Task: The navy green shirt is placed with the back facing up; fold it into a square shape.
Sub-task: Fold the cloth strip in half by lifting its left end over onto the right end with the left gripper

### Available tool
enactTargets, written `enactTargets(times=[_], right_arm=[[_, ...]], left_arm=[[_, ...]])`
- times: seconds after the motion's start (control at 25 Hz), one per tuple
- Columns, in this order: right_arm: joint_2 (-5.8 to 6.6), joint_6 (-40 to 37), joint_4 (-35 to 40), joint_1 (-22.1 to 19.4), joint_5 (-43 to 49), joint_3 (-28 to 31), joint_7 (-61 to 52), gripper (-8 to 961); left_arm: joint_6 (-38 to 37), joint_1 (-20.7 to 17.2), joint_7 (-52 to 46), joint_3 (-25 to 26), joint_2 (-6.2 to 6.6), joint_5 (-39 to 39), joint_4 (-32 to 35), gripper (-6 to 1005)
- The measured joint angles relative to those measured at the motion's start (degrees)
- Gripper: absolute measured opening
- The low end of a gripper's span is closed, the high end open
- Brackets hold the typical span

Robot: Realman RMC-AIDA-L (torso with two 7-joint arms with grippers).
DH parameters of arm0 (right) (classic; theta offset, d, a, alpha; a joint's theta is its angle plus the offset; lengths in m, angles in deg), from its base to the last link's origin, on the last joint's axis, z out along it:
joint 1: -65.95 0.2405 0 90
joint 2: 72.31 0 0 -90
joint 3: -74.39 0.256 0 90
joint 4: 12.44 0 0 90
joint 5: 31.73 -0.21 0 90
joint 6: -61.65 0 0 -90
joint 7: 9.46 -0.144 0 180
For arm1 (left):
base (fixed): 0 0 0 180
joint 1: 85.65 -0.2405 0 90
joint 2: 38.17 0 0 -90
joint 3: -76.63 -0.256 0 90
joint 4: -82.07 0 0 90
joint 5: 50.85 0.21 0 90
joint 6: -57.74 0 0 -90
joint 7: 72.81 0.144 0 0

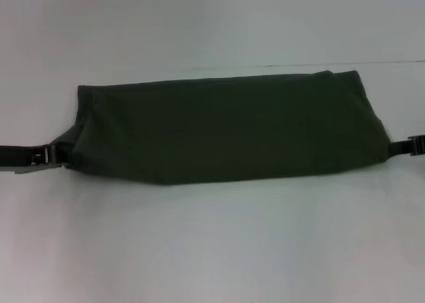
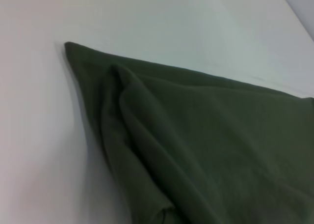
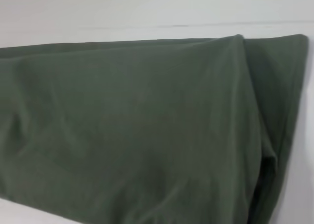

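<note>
The navy green shirt (image 1: 226, 127) lies as a long dark olive band across the white table, its near edge sagging a little left of centre. My left gripper (image 1: 58, 155) meets the shirt's near left corner, which tapers into it, and is shut on the fabric. My right gripper (image 1: 398, 146) holds the near right corner the same way. In the left wrist view the shirt (image 2: 206, 145) bunches in folds toward the camera. In the right wrist view the shirt (image 3: 137, 126) fills most of the picture, with a crease near its end. Neither wrist view shows fingers.
The white table (image 1: 212, 250) stretches bare in front of the shirt and behind it. A thin dark seam line (image 1: 319, 66) runs across the surface just past the shirt's far edge.
</note>
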Motion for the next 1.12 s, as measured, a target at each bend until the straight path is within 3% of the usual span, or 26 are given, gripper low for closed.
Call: enactTargets(times=[0.68,1.12], right_arm=[[-0.83,-16.18,7.13,-10.68,-5.3,6.29,1.56,5],[-0.54,-16.66,5.97,-10.24,-5.32,8.94,1.24,28]], left_arm=[[-15.64,0.8,-1.67,0.75,1.58,6.2,3.17,124],[-15.7,0.95,-2.2,0.92,1.62,6.14,3.19,141]])
